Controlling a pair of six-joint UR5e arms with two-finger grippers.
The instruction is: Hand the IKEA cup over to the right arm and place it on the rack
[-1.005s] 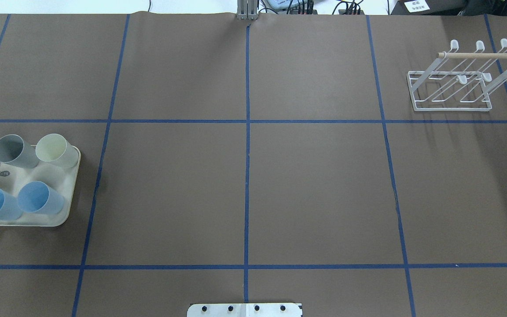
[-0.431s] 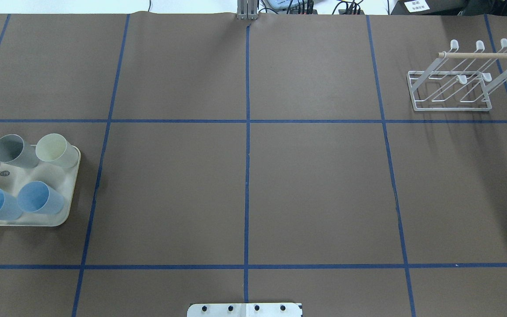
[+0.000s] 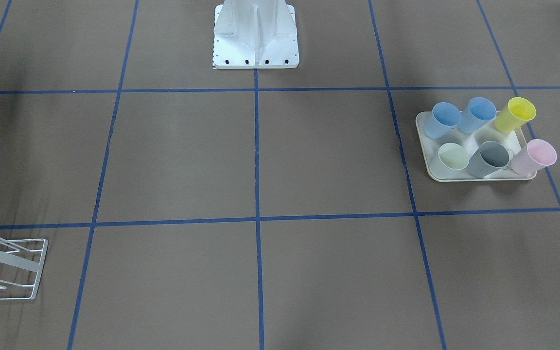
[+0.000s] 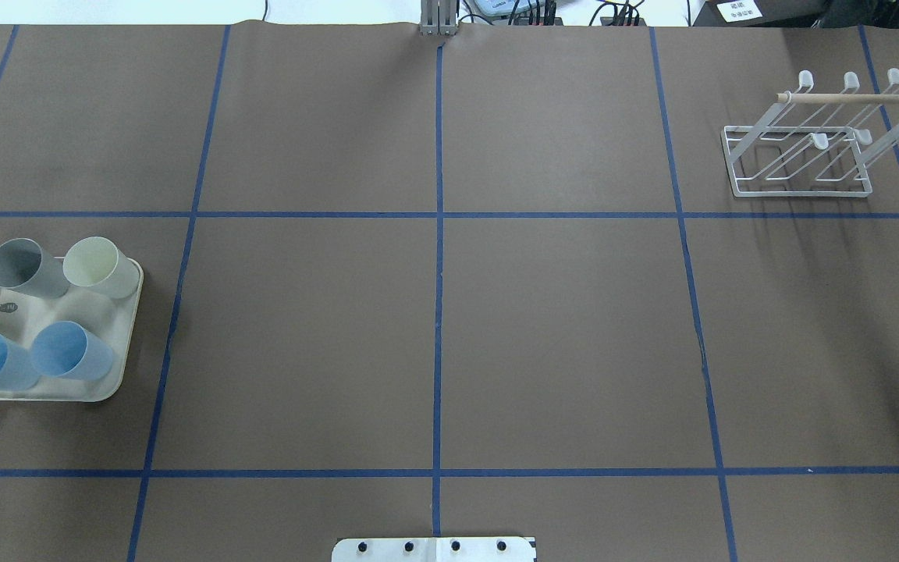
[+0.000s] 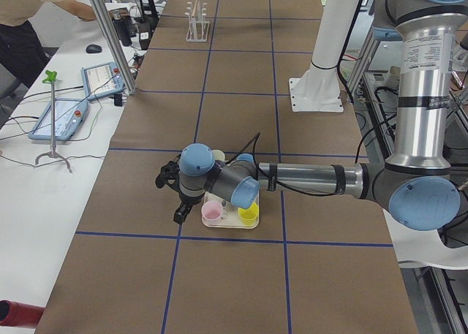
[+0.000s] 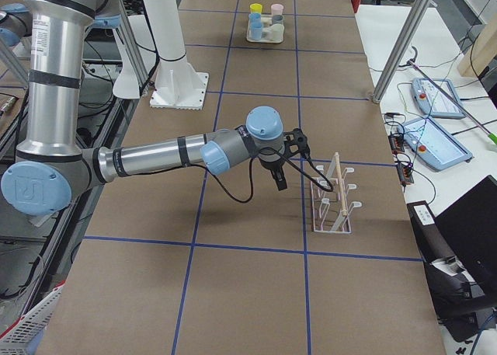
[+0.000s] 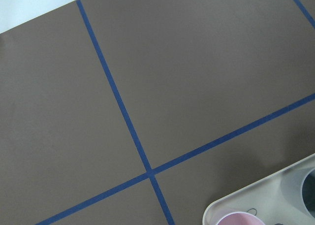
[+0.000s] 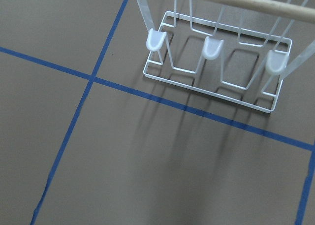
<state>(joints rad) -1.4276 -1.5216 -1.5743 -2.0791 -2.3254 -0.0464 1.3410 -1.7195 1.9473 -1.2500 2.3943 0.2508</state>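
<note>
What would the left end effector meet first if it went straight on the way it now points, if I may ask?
Most likely the brown table cover: the left end effector points down just beside the tray, near the pink cup. Depth is unclear, so it might clip the tray's rim.

At my left end six cups (image 3: 491,158) stand packed close on the cream tray (image 3: 428,146); at my right end the white rack (image 4: 801,193) lifts prongs and a wooden dowel (image 4: 859,98). Between them the brown table (image 4: 559,336) stretches open, wide room for me to cross.
</note>
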